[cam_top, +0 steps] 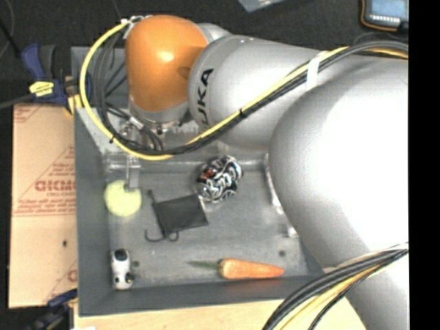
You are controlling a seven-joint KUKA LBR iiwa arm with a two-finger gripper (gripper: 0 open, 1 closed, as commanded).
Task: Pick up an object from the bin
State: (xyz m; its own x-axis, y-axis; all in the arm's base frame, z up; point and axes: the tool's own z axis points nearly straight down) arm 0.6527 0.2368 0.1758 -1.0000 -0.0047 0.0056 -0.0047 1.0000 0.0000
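Gripper (130,174) is hanging at the left side of the bin (230,243), right above a pale yellow-green ball (122,201). The ball is sitting close to the left wall, roughly midway along it. The gripper's lower end is touching or almost touching the ball's top; can't tell which. Can't tell whether the jaws are apart or together: the orange wrist cover (161,60) and the yellow cable (84,81) are hiding most of the mechanism.

Neighbours:
- A black pouch with a strap (180,213) is lying just right of the ball.
- A black-and-white patterned lump (218,177) is sitting further right.
- A carrot (251,270) is lying along the near wall.
- A small white toy (121,268) is sitting in the near-left corner, well apart from the ball.

I'm reading this as the approach step, with the ball as the likely target. To do it well:
- Centre over the ball's widest part, since off-centre contact will probably make it roll.
- Go low enough to grip below its middle.
- Watch the clearance to the left wall.
- Close gently, as it looks soft.
- Lift straight up.
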